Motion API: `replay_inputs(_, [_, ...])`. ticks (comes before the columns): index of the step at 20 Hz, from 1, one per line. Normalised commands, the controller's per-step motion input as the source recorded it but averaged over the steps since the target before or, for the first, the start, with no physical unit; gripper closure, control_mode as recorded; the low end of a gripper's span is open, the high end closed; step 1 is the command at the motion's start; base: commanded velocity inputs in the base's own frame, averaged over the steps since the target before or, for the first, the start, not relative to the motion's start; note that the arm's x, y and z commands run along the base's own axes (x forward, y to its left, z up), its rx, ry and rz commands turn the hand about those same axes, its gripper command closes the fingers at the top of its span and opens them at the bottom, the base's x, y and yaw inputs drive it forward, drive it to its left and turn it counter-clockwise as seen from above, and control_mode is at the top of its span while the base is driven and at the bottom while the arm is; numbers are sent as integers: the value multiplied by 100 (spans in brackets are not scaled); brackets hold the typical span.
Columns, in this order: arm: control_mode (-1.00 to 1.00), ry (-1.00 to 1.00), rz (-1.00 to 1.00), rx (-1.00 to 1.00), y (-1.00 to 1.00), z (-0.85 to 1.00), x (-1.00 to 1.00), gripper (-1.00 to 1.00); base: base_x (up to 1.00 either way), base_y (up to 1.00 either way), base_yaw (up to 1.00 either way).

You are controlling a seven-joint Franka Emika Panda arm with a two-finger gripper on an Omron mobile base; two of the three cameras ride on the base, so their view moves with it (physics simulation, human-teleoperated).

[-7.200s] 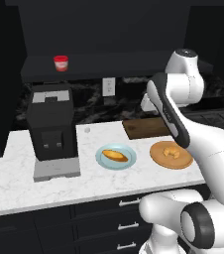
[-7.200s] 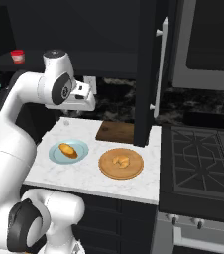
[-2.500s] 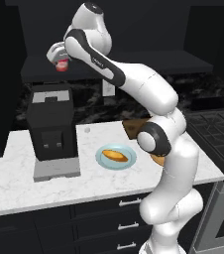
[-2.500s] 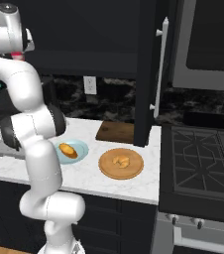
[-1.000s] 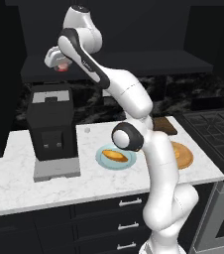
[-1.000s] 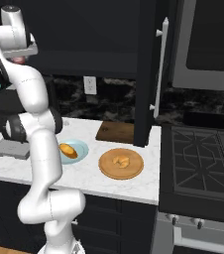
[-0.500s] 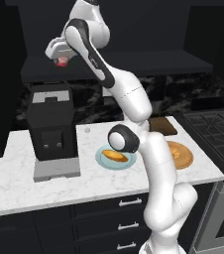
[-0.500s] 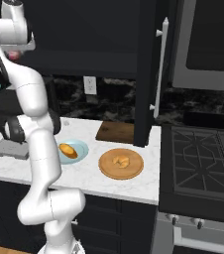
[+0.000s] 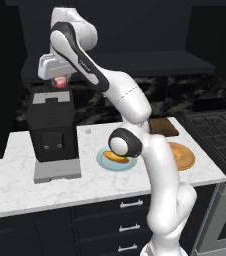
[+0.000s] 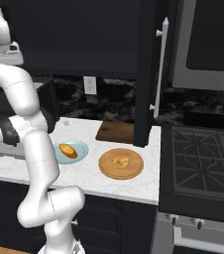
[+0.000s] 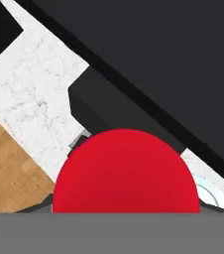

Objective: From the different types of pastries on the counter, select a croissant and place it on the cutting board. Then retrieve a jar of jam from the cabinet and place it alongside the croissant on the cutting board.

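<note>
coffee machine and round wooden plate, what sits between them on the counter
In the left base view, a blue plate with a pastry, partly behind the arm.

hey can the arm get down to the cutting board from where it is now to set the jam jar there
Probably yes. The gripper holds the jam jar high above the coffee machine, and the cutting board lies bare by the back wall. The tall dark panel hangs above the counter and leaves the arm room there.

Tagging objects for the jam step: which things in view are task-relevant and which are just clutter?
Task-relevant:
- jar of jam, at the end effector
- cutting board
- croissant, on the round wooden plate
- counter

Clutter:
- coffee machine
- loaf-shaped pastry on blue plate
- stove
</note>
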Motion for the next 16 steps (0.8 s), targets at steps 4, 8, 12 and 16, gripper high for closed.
replay_inputs(4, [-100,9,0,-14,-10,-49,-100,100,0,0,0])
replay_inputs(8, [-100,3,0,-5,-31,-26,-100,100,0,0,0])
replay_inputs(12, [-100,0,0,3,-92,-3,-86,100,0,0,0])
replay_inputs(16, [-100,0,0,14,-100,-10,-82,100,0,0,0])
